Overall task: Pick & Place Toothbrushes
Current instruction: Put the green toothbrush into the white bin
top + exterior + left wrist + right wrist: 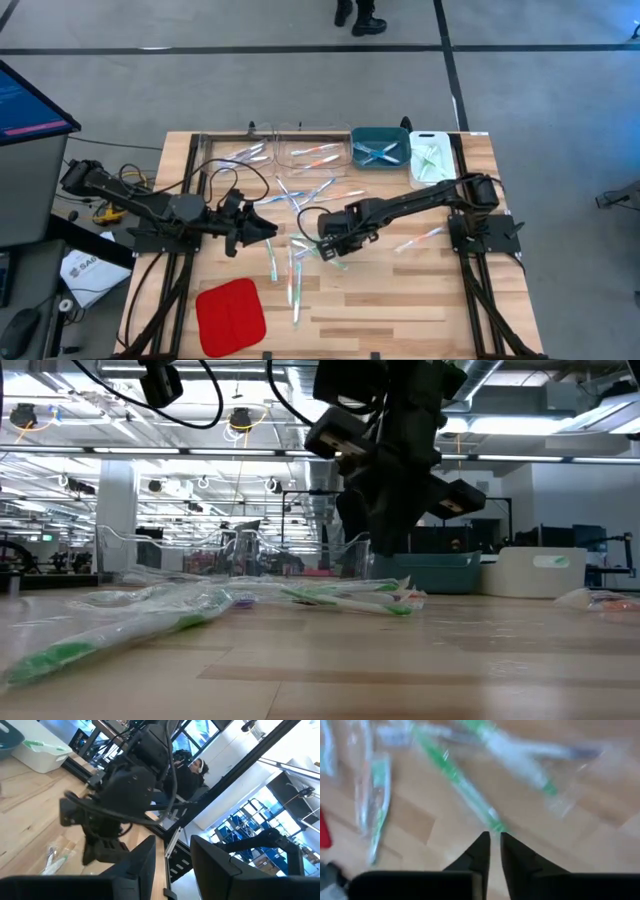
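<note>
Several toothbrushes (296, 262) lie scattered mid-table, with more already in the clear bin (312, 152), teal bin (380, 147) and white bin (432, 158) along the far edge. Your right gripper (492, 836) is down among the loose pile, fingers nearly together around the tip of a green-accented toothbrush (462, 787); whether it truly holds it, you cannot tell. So thin a bite at the very end could slip, or the brush could swing and drag its neighbours. Your left gripper (172, 852) waits just beside, fingers partly apart and empty; watch the arms do not meet.
</note>
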Robot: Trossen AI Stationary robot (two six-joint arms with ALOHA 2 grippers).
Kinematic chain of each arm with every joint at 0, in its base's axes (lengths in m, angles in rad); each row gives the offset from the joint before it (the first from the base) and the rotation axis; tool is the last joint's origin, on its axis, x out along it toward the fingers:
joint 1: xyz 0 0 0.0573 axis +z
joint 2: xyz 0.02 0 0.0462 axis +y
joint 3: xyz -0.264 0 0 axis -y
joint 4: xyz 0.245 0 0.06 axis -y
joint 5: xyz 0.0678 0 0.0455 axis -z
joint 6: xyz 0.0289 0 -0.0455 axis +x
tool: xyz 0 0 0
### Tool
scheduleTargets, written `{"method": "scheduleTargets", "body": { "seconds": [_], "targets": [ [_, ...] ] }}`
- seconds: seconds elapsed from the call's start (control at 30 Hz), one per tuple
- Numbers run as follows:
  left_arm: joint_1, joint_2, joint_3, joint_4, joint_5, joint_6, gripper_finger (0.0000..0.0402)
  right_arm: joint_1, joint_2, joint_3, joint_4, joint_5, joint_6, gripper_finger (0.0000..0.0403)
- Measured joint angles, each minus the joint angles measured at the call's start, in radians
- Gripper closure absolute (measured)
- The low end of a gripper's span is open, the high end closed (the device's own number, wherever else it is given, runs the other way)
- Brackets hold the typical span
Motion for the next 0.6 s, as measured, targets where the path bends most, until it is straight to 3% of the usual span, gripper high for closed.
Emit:
{"method": "scheduleTargets", "body": {
  "seconds": [0.17, 0.3, 0.6],
  "targets": [
    [0.0, 0.0, 0.0, 0.001, 0.0, 0.0, 0.0285, -0.018, 0.013, 0.0, 0.004, 0.016, -0.025, 0.04],
    [0.0, 0.0, 0.0, 0.001, 0.0, -0.002, 0.0285, -0.021, 0.016, 0.0, 0.004, -0.019, -0.032, 0.0398],
    [0.0, 0.0, 0.0, 0.002, 0.0, -0.004, 0.0285, -0.027, 0.015, 0.0, -0.016, 0.033, -0.002, 0.0401]
  ]
}}
